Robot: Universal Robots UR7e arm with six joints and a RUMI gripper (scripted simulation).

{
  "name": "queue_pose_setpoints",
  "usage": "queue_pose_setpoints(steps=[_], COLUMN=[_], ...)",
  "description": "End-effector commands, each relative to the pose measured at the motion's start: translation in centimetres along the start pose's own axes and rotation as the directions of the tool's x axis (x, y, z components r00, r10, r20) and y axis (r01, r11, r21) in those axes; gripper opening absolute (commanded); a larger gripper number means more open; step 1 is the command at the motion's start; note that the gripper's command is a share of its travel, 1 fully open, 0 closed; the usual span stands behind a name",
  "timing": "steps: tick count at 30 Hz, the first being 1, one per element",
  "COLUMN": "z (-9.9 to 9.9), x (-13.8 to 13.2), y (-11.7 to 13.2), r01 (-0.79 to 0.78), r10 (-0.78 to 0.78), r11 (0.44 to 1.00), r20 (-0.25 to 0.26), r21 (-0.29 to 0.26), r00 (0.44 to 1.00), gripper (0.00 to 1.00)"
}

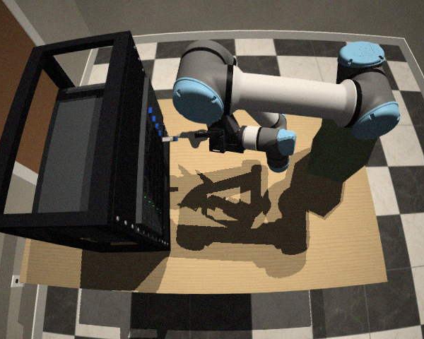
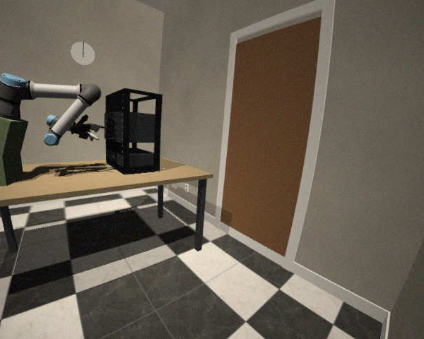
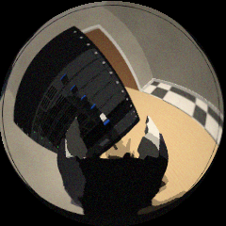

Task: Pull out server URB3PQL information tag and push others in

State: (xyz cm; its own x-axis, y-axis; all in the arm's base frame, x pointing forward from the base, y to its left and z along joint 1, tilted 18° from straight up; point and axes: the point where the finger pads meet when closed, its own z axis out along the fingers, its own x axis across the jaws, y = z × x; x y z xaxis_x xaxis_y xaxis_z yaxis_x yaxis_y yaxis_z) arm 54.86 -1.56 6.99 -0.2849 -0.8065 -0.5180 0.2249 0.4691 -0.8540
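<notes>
Gripper (image 1: 190, 135) jaws spread wide, empty, just off one pulled-out information tag (image 1: 169, 138) (rack (image 1: 95, 145) front).

I am working in a plain indoor room fitted out as a test lab or equipment room. A black server rack (image 2: 133, 130) stands on a wooden bench (image 2: 95, 180) with dark metal legs. The floor (image 2: 190, 292) is black-and-white checkered tile. The walls are bare grey, with a round wall clock (image 2: 82, 53), a brown door (image 2: 274, 135) in a white frame, and a wall socket (image 2: 186, 186) near the baseboard.
</notes>
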Motion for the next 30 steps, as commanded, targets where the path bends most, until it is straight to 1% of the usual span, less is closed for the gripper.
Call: queue_pose_setpoints(steps=[1,30], z=[-0.05,-0.52], x=[-0.05,-0.19], y=[-0.02,0.14], r01=[-0.019,-0.162], r10=[0.019,0.162], r11=[1.000,0.987], r20=[-0.005,-0.042], r21=[0.000,-0.001], r00=[1.000,0.986], gripper=[1.00,1.00])
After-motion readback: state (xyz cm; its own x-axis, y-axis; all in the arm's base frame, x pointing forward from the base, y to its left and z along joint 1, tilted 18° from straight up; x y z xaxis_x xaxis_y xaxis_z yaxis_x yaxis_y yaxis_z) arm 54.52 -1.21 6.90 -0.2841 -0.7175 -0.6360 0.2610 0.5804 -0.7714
